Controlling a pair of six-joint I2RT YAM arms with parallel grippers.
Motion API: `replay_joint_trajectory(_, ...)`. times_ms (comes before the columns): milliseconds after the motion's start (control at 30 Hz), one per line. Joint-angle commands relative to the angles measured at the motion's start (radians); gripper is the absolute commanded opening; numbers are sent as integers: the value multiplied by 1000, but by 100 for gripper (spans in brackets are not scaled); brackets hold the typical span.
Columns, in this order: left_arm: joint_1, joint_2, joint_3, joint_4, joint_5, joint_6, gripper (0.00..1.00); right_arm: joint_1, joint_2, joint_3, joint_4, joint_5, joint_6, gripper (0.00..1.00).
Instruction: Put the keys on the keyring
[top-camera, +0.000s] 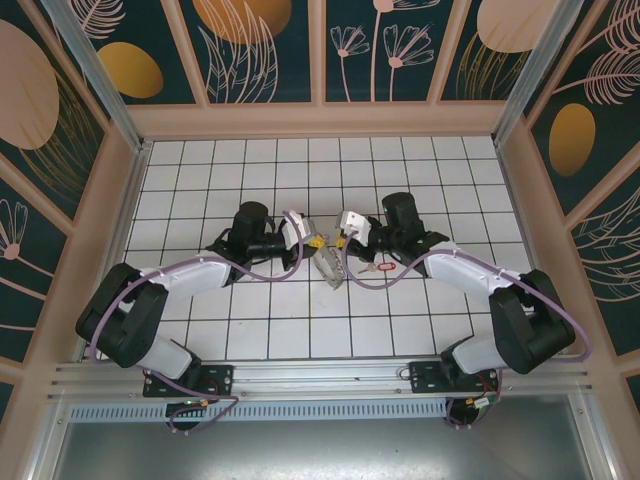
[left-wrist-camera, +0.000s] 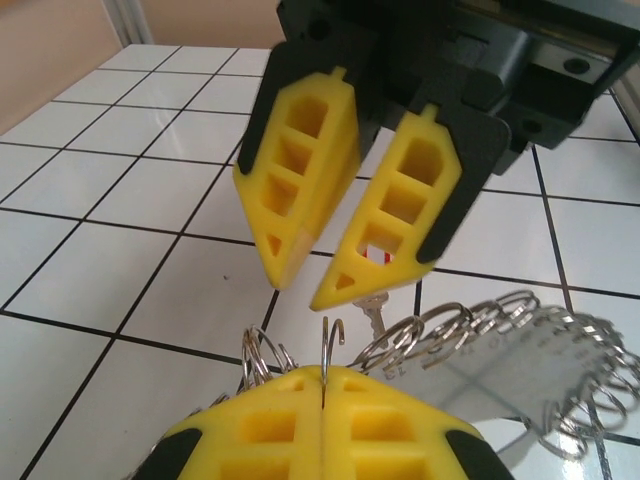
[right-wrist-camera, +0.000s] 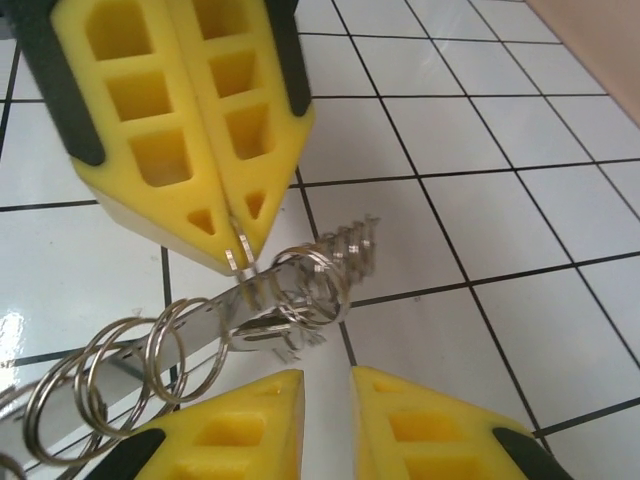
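Top view: left pincer (top-camera: 312, 241), right pincer (top-camera: 341, 238) meet at keyring (top-camera: 331, 268) held above table (top-camera: 200, 330); red-tagged key (top-camera: 384, 267) lies loose on table.
Left wrist: left pincer clamps keyring wire end.
Right wrist: right pincer narrow, empty.
Judgement: threading pending.

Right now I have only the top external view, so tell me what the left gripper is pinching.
Observer: From the left wrist view, the left gripper is shut on the wire end of the keyring. That end pokes up past its fingertips in a small hook.
Operator: Now report the right gripper's jaws.
Observer: From the right wrist view, the right gripper has its jaws slightly apart. Bare tile shows through the gap and nothing is held between them.
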Motion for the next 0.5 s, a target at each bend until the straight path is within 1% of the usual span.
replay_joint_trajectory(0,-2,18,-2,130,13,-68,0,18,0,23,-16,-58,18,20)
replay_joint_trajectory(67,-2,31,-5,169,23,-101,0,40,-9,8,-2,-62,44,20)
replay_joint_trajectory(167,-1,54,-16,234,55,-139,0,42,-32,-25,51,-65,70,21)
replay_joint_trajectory(233,-1,67,-21,262,101,-144,0,41,-46,-38,62,-24,54,21)
replay_joint_trajectory(333,-1,77,-27,282,150,-133,0,29,-51,-24,16,-1,15,21)
replay_joint_trajectory(467,-1,82,-16,252,170,-106,0,30,-63,-7,-27,16,-7,22)
